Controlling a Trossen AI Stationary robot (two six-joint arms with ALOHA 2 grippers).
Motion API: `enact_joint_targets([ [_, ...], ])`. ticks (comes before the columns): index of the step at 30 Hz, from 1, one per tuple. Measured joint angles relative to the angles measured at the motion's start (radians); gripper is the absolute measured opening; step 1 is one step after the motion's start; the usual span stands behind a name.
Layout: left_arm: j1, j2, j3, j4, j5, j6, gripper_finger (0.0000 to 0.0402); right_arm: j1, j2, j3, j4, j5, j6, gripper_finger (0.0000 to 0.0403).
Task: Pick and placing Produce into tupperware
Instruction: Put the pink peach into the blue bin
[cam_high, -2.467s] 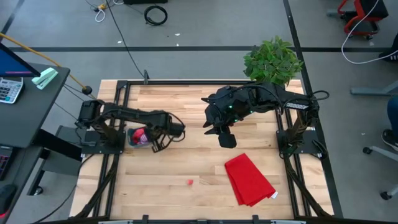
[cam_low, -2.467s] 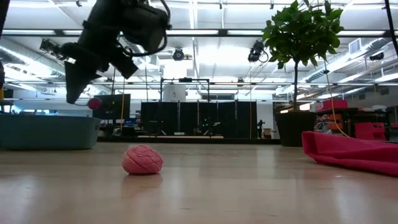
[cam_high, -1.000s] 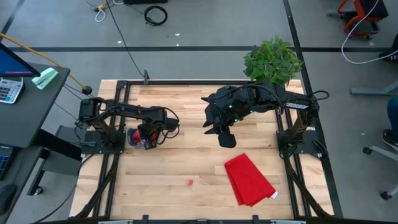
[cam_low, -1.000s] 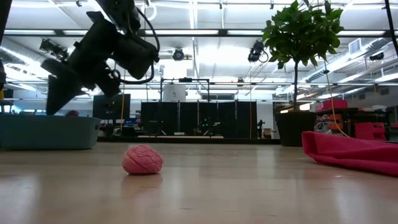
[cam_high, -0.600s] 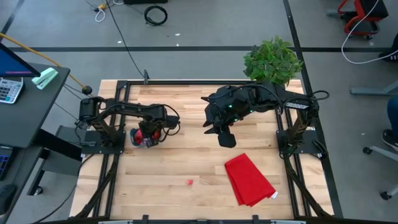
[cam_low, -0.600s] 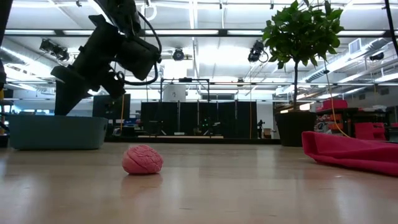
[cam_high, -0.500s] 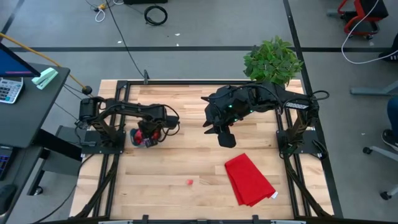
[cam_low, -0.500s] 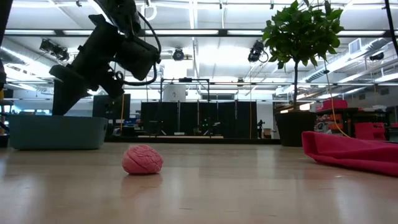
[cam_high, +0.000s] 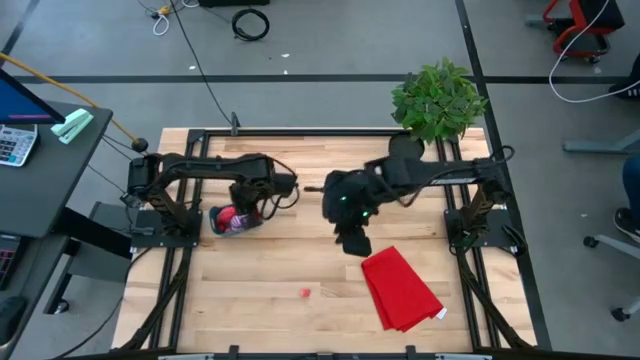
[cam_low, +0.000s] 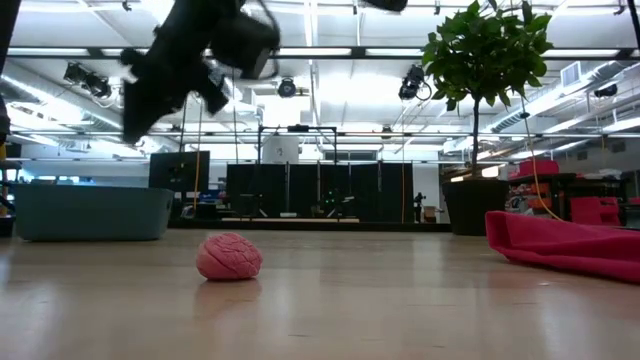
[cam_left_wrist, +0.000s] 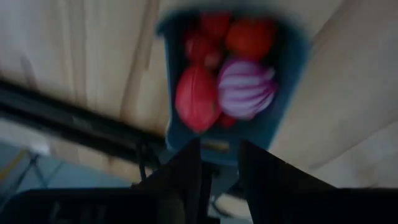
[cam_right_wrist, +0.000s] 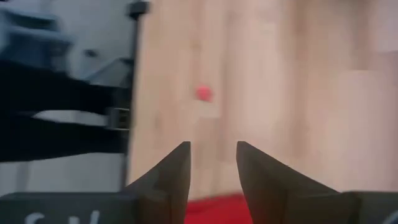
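Note:
The teal tupperware (cam_high: 228, 221) stands near the table's left edge and also shows in the low view (cam_low: 90, 212). In it lie a red oval (cam_left_wrist: 196, 99), a purple-and-white round piece (cam_left_wrist: 245, 87) and smaller red pieces (cam_left_wrist: 249, 37). My left gripper (cam_left_wrist: 219, 171) hangs open and empty above the tupperware; it also shows from above (cam_high: 247, 206). One small pink-red piece (cam_high: 305, 293) lies alone on the wood near the front, and also shows in the low view (cam_low: 229, 256) and the right wrist view (cam_right_wrist: 203, 93). My right gripper (cam_right_wrist: 212, 165) is open and empty over the table's middle (cam_high: 352, 244).
A red folded cloth (cam_high: 400, 288) lies at the near right, just beside my right gripper. A potted plant (cam_high: 435, 98) stands at the far right corner. Bare wood lies around the lone piece.
My left gripper has risen up out of the tupperware and now hangs above it. The tupperware has slid a little toward the table's right. My right arm has reached out toward the near and left, and its gripper now hangs closer to the lone piece and the cloth.

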Motion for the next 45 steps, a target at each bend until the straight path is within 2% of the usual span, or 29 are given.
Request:
enact_joint_targets([
  [4,0.006,0.0,0.147,0.008,0.0,0.041,0.0097,-0.012,0.0,-0.116,0.186,-0.171,-0.041,0.0143],
  [8,0.025,0.0,0.29,0.017,0.0,0.079,0.0091,-0.023,-0.001,-0.182,0.319,-0.229,-0.126,0.0149],
  [13,0.053,0.0,0.467,0.009,0.0,0.08,0.009,-0.025,-0.003,-0.273,0.418,-0.222,-0.155,0.0157],
  [16,0.068,0.0,0.575,0.0,0.0,0.08,0.0091,-0.01,-0.003,-0.362,0.474,-0.164,-0.188,0.0165],
  [19,0.083,0.0,0.672,0.002,0.0,0.075,0.0088,0.012,-0.003,-0.459,0.596,-0.089,-0.203,0.0171],
  [23,0.104,0.0,0.769,0.008,0.0,0.039,0.0083,0.047,-0.002,-0.584,0.77,-0.072,-0.193,0.0176],
  [28,0.119,0.0,0.822,0.009,-0.001,-0.01,0.0084,0.103,-0.002,-0.693,0.916,-0.02,-0.241,0.0186],
  [32,0.12,0.0,0.828,0.025,0.0,-0.052,0.0086,0.128,-0.001,-0.746,1.062,-0.014,-0.237,0.0209],
  [38,0.12,0.0,0.828,0.065,0.0,-0.076,0.008,0.157,0.066,-0.711,1.217,0.006,-0.216,0.0256],
  [45,0.12,0.0,0.828,0.07,-0.001,-0.105,0.0084,0.163,0.203,-0.655,1.196,0.012,-0.209,0.027],
])
